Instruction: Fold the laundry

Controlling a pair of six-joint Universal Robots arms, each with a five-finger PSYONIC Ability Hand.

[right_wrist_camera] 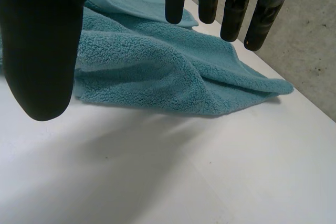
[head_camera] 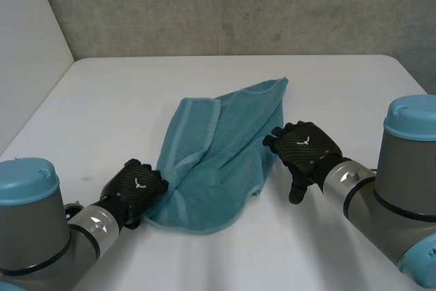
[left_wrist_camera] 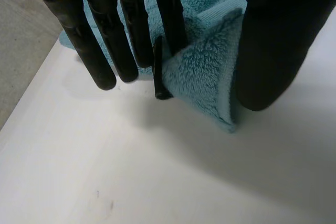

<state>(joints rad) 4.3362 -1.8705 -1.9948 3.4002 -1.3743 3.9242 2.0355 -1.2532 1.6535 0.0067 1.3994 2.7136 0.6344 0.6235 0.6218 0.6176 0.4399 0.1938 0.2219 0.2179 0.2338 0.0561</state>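
Observation:
A teal towel [head_camera: 218,151] lies loosely bunched in the middle of the white table [head_camera: 122,100], one long fold running across it. My left hand [head_camera: 136,189] rests at the towel's near left corner. In the left wrist view that corner [left_wrist_camera: 202,77] lies between the thumb [left_wrist_camera: 273,40] and the straight fingers [left_wrist_camera: 131,35]; one finger dents the pile. My right hand [head_camera: 306,149] hovers just off the towel's right edge, open. In the right wrist view its thumb [right_wrist_camera: 42,40] and straight fingers [right_wrist_camera: 231,9] hang spread above the towel [right_wrist_camera: 157,72], holding nothing.
Bare table surface [head_camera: 225,257] lies in front of the towel and on both sides. A grey wall [head_camera: 238,5] stands behind the table's far edge, and a white wall [head_camera: 27,46] runs along the left.

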